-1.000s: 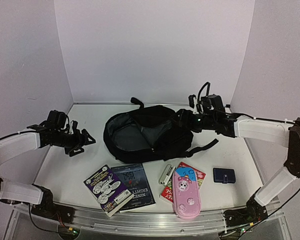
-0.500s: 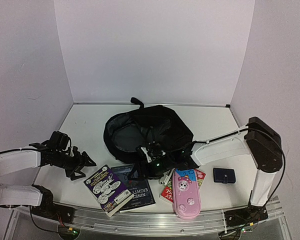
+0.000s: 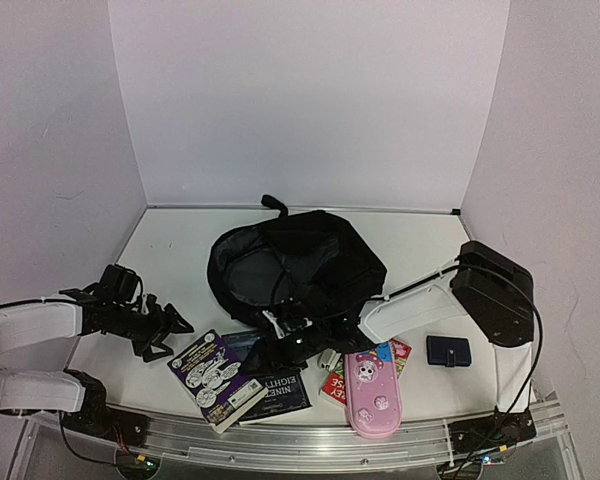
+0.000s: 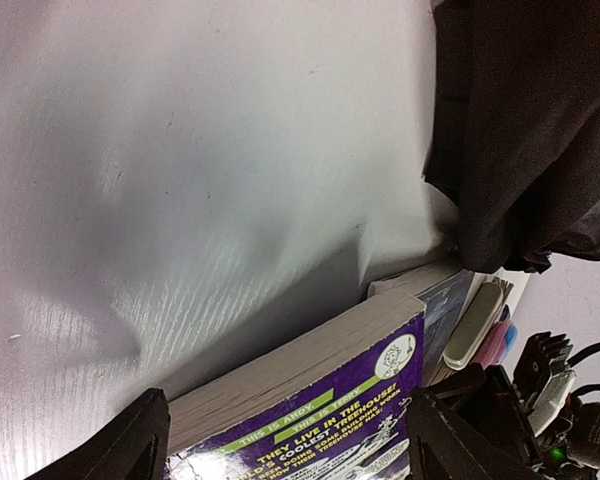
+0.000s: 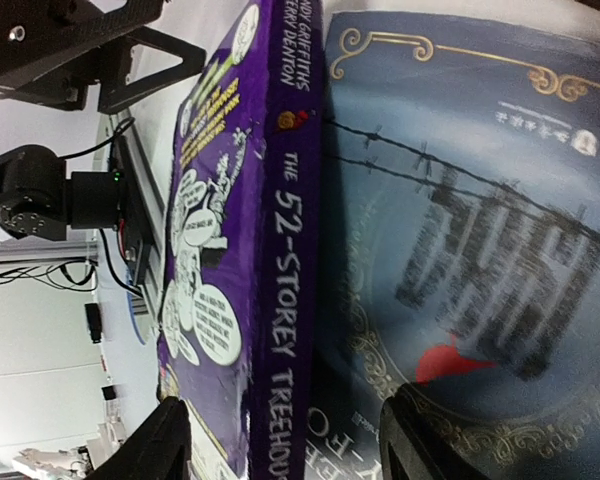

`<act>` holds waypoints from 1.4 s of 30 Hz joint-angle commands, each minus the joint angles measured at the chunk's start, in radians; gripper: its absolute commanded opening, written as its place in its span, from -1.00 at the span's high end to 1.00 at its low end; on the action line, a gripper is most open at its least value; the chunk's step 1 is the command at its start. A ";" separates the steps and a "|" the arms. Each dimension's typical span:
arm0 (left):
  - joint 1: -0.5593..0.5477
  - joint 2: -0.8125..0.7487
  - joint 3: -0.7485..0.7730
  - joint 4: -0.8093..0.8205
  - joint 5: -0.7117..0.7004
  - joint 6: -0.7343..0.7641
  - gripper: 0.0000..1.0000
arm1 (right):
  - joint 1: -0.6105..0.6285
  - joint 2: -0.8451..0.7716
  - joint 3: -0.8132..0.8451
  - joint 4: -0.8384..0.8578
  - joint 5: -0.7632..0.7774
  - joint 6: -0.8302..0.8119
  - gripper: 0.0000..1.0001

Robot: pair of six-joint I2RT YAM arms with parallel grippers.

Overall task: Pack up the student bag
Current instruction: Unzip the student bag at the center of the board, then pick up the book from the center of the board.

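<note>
The student bag [image 3: 300, 262] is a large black backpack lying at mid table, its mouth open to the left and showing grey lining; its edge also shows in the left wrist view [image 4: 530, 130]. My left gripper [image 3: 168, 335] is open, just left of the purple book [image 3: 218, 376], with that book's page edge just beyond its fingertips [image 4: 290, 440]. My right gripper [image 3: 272, 350] is open and low over the spine of the purple book [image 5: 280, 330] and the dark blue book [image 5: 460, 200], holding nothing [image 5: 280, 450].
A dark blue book [image 3: 278, 385] lies beside the purple one. A pink pencil case [image 3: 372, 392] lies on a red book [image 3: 398, 350], with a small white stapler-like item [image 3: 330, 355] beside it. A small dark-blue pouch [image 3: 448, 350] is at the right.
My right arm swung from above the right side of the bag down to the front and has edged further left over the books. My left gripper dropped toward the purple book, then hardly moved.
</note>
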 commanded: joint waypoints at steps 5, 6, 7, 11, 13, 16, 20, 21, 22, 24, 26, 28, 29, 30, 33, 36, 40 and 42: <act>-0.005 -0.006 0.002 0.040 0.012 0.003 -0.66 | 0.020 0.084 0.031 0.210 -0.101 0.145 -0.02; -0.005 -0.013 0.000 0.043 0.011 0.001 -0.67 | 0.022 0.088 0.030 0.226 -0.105 0.159 0.02; -0.005 -0.023 -0.003 0.048 0.009 -0.003 -0.67 | 0.024 0.090 0.029 0.246 -0.110 0.173 0.07; -0.005 -0.061 -0.002 0.072 0.003 -0.019 -0.71 | 0.028 0.085 0.025 0.308 -0.120 0.211 0.49; -0.004 -0.066 0.020 0.069 0.003 -0.010 -0.74 | 0.030 0.072 0.021 0.329 -0.117 0.227 0.79; 0.000 -0.065 0.089 0.039 0.002 0.021 -0.80 | 0.029 0.018 0.009 0.341 -0.082 0.215 1.00; 0.013 -0.072 0.233 -0.044 -0.017 0.099 -0.92 | 0.012 -0.114 -0.014 0.340 0.018 0.173 1.00; 0.016 -0.076 0.271 -0.068 -0.026 0.119 -0.94 | 0.001 -0.147 -0.024 0.338 0.049 0.170 1.00; 0.017 -0.081 0.311 -0.090 -0.037 0.137 -0.96 | -0.014 -0.181 -0.036 0.336 0.081 0.166 1.00; 0.018 -0.090 0.377 -0.120 -0.064 0.178 -0.99 | -0.047 -0.246 -0.059 0.336 0.132 0.148 1.00; 0.018 -0.088 0.440 -0.137 -0.074 0.210 -0.99 | -0.070 -0.292 -0.069 0.337 0.184 0.122 1.00; 0.018 -0.072 0.475 -0.128 -0.037 0.244 -0.99 | -0.085 -0.329 -0.067 0.338 0.226 0.091 1.00; 0.018 -0.061 0.487 -0.112 -0.001 0.257 -0.99 | -0.091 -0.346 -0.061 0.340 0.248 0.077 1.00; 0.017 -0.050 0.493 -0.091 0.042 0.266 -0.99 | -0.094 -0.358 -0.050 0.340 0.270 0.062 1.00; 0.014 -0.031 0.479 0.034 0.192 0.269 -0.99 | -0.096 -0.381 -0.022 0.358 0.323 0.027 1.00; 0.005 -0.024 0.464 0.128 0.317 0.260 -0.99 | -0.096 -0.386 0.000 0.387 0.326 0.008 1.00; -0.022 -0.012 0.455 0.224 0.411 0.250 -0.99 | -0.096 -0.388 -0.004 0.462 0.304 0.016 1.00; -0.036 -0.001 0.454 0.231 0.419 0.252 -0.99 | -0.095 -0.394 -0.025 0.527 0.291 0.040 1.00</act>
